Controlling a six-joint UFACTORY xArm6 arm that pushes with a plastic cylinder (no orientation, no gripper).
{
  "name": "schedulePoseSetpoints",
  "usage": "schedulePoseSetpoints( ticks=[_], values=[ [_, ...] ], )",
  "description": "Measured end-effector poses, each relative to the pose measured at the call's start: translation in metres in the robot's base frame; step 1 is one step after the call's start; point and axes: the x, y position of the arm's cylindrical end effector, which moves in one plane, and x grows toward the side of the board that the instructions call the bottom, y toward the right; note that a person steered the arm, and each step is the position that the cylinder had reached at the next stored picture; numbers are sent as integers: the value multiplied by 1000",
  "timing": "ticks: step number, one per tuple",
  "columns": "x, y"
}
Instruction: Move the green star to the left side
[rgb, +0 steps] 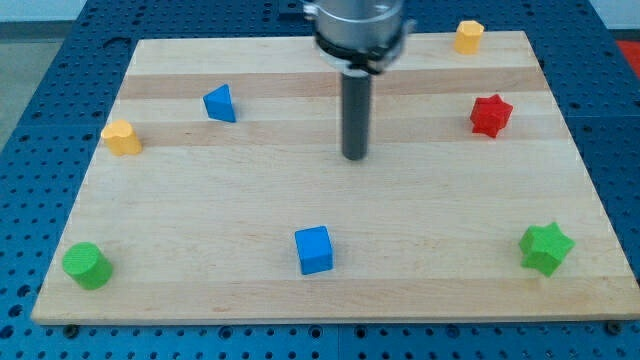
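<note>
You see seven blocks: one green star (546, 247) lower right, one red star (490, 115), two blue, two yellow, one green cylinder (87, 265). My tip (354, 156) stands centre, touching none; no pincer shows.

The wooden board (330, 290) carries green star (546, 248), red star (491, 115), blue cube (314, 250) and green cylinder (87, 265).

I see a pale wood tabletop (420, 215) banded in lighter and darker strips (blue pegboard (60, 40) around it). On it: a green star (546, 247), red star (491, 115), blue cube (314, 250), blue triangular block (220, 103), green cylinder (87, 265), two yellow blocks (122, 137) (468, 36). My tip (354, 157) is dark grey.
</note>
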Motion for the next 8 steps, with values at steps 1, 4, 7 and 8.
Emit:
schedulePoseSetpoints(
  ticks=[1, 4, 7, 8],
  values=[
    [20, 51],
    [65, 290],
    [109, 260],
    [138, 240]
  ],
)
